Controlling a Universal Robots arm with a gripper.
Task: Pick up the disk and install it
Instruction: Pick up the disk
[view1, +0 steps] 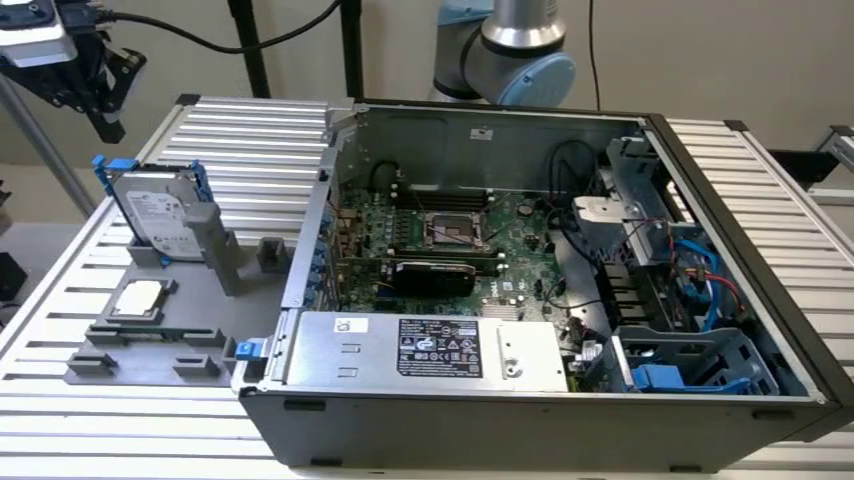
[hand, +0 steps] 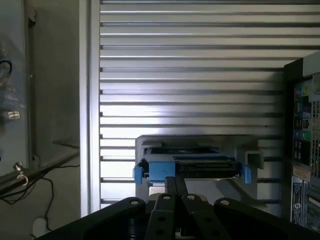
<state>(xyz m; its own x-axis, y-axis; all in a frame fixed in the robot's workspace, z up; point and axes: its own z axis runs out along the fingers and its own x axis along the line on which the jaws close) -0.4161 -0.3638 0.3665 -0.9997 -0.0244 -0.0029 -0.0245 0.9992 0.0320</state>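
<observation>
The disk (view1: 158, 215) stands on edge in a grey holder (view1: 214, 250) on the slatted table, at the exterior view's left. It is silver-grey with a white label and blue rails. My gripper (view1: 110, 125) hangs well above it, near the picture's upper left corner, apart from it. In the wrist view the disk (hand: 192, 167) is seen from above, its blue carrier end facing the camera. The gripper (hand: 175, 181) has its two black fingers pressed together, with nothing between them.
An open computer case (view1: 747, 250) takes up the middle and the exterior view's right, with the motherboard (view1: 441, 235), a silver box with a black label (view1: 427, 350) and a blue-railed bay (view1: 681, 365). A small square chip (view1: 140, 298) lies on the grey fixture.
</observation>
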